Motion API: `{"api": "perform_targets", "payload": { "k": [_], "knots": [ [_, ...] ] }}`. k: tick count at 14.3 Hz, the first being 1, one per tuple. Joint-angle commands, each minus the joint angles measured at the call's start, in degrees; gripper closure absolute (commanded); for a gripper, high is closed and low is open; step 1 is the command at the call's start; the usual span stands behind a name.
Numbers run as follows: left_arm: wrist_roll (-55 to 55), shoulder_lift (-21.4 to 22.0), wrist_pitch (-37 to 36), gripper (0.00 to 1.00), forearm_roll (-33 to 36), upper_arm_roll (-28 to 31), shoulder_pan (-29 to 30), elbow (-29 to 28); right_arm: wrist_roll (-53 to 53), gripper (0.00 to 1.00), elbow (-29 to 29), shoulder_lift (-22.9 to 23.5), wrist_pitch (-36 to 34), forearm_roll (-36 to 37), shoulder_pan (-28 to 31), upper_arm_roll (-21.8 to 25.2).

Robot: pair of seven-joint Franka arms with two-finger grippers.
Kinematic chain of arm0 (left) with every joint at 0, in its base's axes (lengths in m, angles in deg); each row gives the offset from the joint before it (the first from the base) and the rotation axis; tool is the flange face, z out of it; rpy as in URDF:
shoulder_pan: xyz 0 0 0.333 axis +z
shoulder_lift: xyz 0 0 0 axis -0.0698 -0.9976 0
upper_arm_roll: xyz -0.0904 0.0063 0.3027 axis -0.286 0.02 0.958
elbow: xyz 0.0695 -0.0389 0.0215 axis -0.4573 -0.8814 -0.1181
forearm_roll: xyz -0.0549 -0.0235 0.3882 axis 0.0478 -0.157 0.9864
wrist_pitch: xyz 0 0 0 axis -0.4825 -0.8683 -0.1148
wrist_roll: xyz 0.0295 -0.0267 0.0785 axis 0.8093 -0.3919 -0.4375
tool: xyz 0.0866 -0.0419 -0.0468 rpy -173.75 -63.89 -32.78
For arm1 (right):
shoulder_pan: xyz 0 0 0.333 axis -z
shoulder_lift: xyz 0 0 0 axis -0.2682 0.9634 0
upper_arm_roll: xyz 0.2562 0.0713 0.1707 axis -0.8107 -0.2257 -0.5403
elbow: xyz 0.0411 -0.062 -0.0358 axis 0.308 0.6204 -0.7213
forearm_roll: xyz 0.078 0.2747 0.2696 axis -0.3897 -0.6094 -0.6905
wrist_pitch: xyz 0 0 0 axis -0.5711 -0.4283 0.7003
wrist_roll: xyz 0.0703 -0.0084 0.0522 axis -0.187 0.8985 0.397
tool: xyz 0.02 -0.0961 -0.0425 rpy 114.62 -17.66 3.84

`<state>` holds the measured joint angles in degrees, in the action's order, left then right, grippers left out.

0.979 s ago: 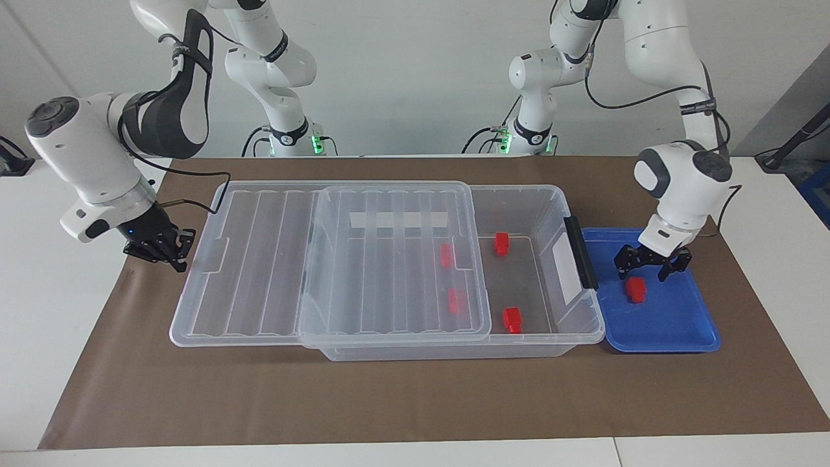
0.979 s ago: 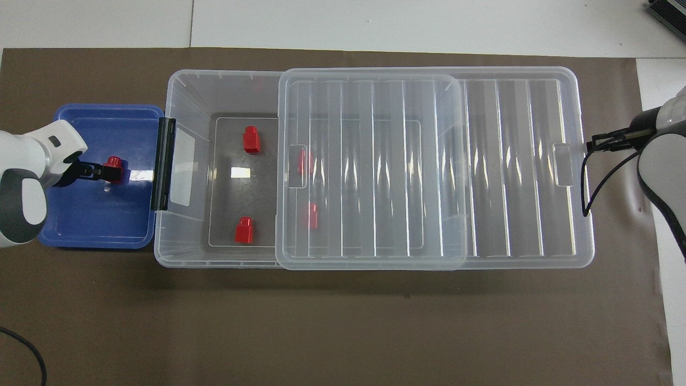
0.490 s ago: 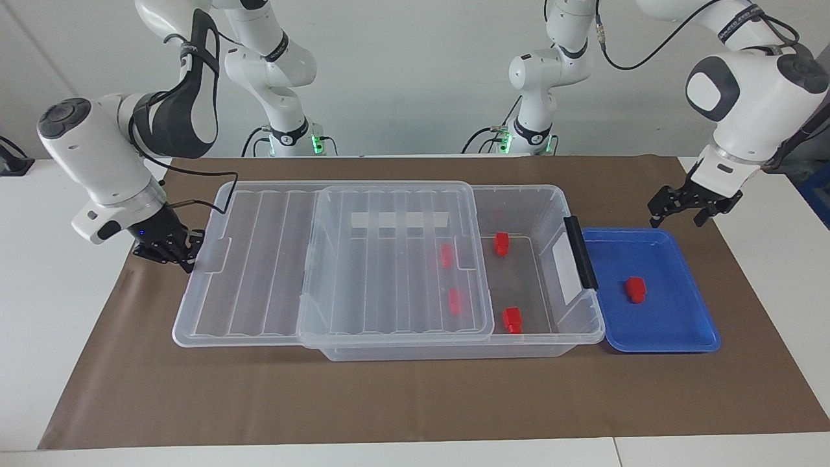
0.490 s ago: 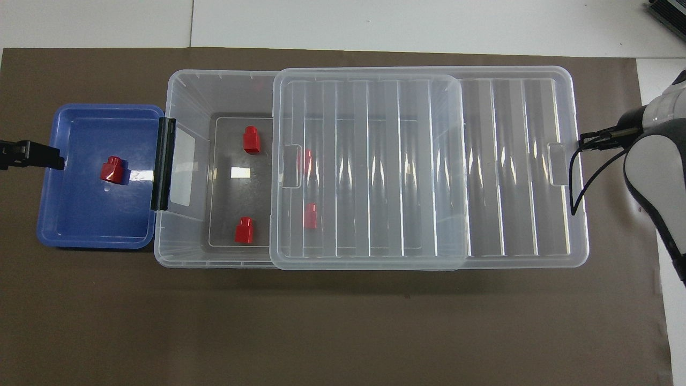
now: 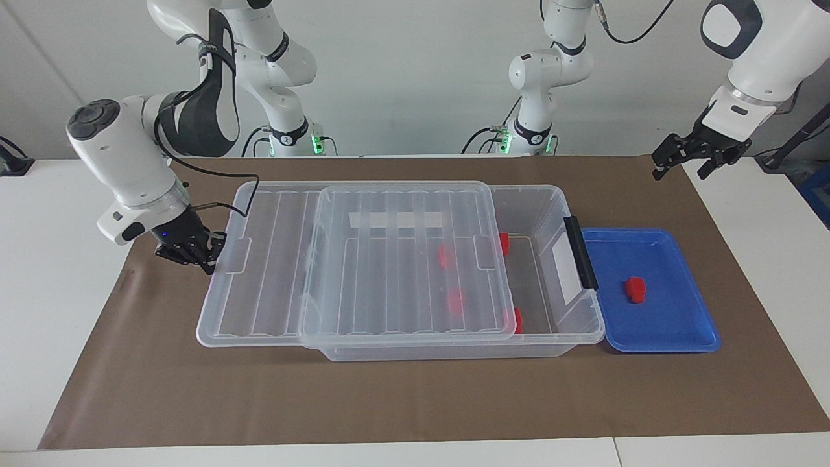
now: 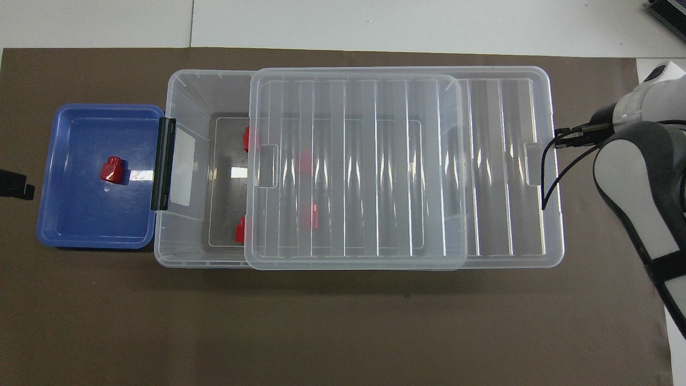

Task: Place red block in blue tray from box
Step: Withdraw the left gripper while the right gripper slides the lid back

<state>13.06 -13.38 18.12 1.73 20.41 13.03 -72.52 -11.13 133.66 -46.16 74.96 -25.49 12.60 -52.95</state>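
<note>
A robot lab: bare white wall (image 5: 415,71), paper-covered table (image 5: 415,389).

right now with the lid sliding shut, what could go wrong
1. The lid sits offset, overhanging the box at the right arm's end. If the right end effector at its edge pushes unevenly, it might skew or jam.
2. The lid may not seat under the black clip handle.
3. The blue tray touches the box, so a shove could shift it and the red block.
</note>
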Motion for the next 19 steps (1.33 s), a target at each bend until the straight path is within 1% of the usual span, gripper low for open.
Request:
{"api": "perform_targets", "payload": {
  "k": [1, 2, 6, 8, 10, 12, 13, 19],
  "knots": [
    [-1.57, 0.85, -2.11, 0.00, 0.43, -1.35, -1.29, 0.23, -2.54, 1.00, 0.45, 0.28, 1.92, -1.73, -1.52, -0.51],
    [-2.10, 0.77, -1.94, 0.00, 1.65, -2.05, -1.46, 0.32, -3.42, 1.00, 0.45, 0.28, 1.84, -1.73, -2.22, -0.51],
    [-3.85, 0.06, -0.97, 0.00, 2.10, -2.41, -1.73, 2.60, -8.69, 1.00, 0.45, 0.20, 1.92, -1.73, -5.56, -0.51],
    [-3.95, 0.06, -0.27, 0.00, 1.93, -1.45, -3.92, 2.52, -10.80, 1.00, 0.53, 0.20, 2.01, -1.73, -6.79, -0.51],
    [-3.95, -0.20, -0.09, 0.00, 1.93, -1.01, -4.10, 2.60, -12.47, 1.00, 0.62, 0.11, 2.27, -1.73, -8.02, -0.51],
    [-3.86, -0.29, -0.44, 0.00, 1.93, 3.19, -7.42, 2.60, -13.71, 1.00, 0.62, 0.11, 2.27, -1.73, -8.64, -0.60],
    [-3.77, -0.29, -0.70, 0.00, 1.93, 4.34, -8.22, 2.60, -13.80, 1.00, 0.62, 0.11, 2.36, -1.73, -9.08, -0.60],
    [-3.77, -0.11, -0.27, 0.00, 1.93, 4.44, -8.32, 2.60, -15.29, 1.00, 0.71, 0.02, 2.36, -1.73, -10.22, -0.60]
  ]
}}
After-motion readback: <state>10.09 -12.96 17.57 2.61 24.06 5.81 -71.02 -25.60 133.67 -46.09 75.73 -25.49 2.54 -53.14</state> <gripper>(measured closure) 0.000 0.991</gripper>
